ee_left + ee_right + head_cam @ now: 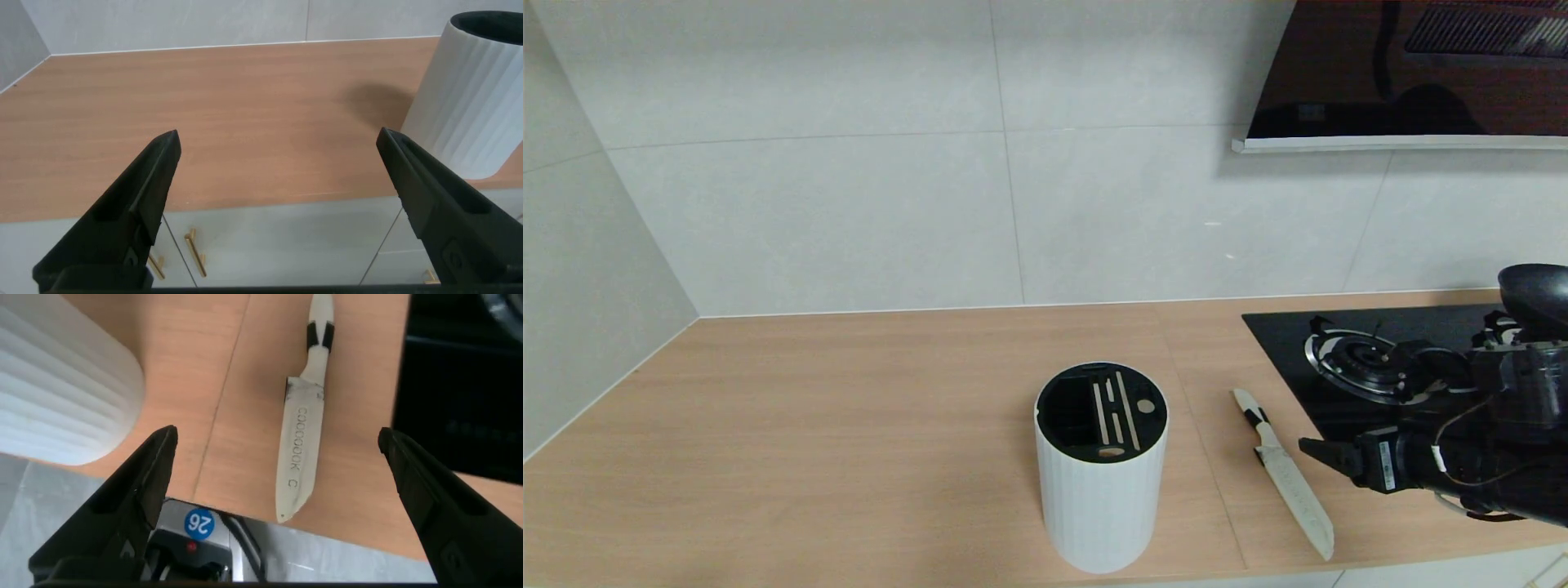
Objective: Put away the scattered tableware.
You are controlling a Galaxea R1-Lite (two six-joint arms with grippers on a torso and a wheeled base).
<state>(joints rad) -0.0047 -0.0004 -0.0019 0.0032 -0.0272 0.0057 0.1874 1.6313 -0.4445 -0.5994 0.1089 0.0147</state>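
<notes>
Knife [1286, 474] lies flat on the worktop [849, 408], just past the tips of the R gripper [1323, 453]. That gripper is wide open w/ nothing in it. Seen from its wrist, the knife runs between its two fingers, lower down. The blade end is the near end, by the worktop's front edge. The handle, white w/ a black band, is the far end.

Holder [1101, 490], white & ribbed w/ thin slots on top, stands on the other side of the knife from the R gripper. The stove [1380, 359] is on the gripper's own side.

L gripper [278, 135] is wide open too, w/ nothing in it. It hangs by the worktop's front edge, w/ the holder off to one side.

Probably the knife is light, stiff & thin. It lies so flat that the fingers may slip off the smooth blade. The blade looks sharp & may chip if dropped. Best hold is likely the handle, approx at the black band, since it's thicker. The knife then has to tip blade-down to go in a slot.
</notes>
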